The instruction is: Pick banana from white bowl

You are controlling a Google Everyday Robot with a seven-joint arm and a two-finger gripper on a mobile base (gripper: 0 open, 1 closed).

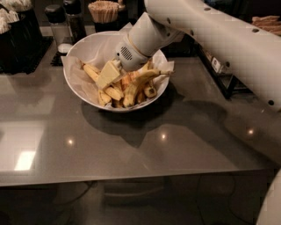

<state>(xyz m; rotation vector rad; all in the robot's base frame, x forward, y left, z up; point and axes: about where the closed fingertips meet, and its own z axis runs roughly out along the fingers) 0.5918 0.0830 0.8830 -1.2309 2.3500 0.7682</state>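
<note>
The white bowl (78, 90), lined with crumpled white paper, stands on the grey table toward the back. Several yellow bananas lie piled in it. A long speckled banana (139, 82) runs from the bowl's front centre up toward the right rim, its thin stem pointing right. Another banana (93, 73) lies along the left side. My gripper (109, 74) reaches down from the upper right into the middle of the bowl, its pale tip resting among the bananas just left of the long one. The wrist hides the back of the pile.
Black holders (17, 39) stand at the back left. Two shakers (59, 22) and a cup of wooden sticks (103, 11) stand behind the bowl. A black rack (221, 72) is at the right. The grey table (131, 149) stretches toward me.
</note>
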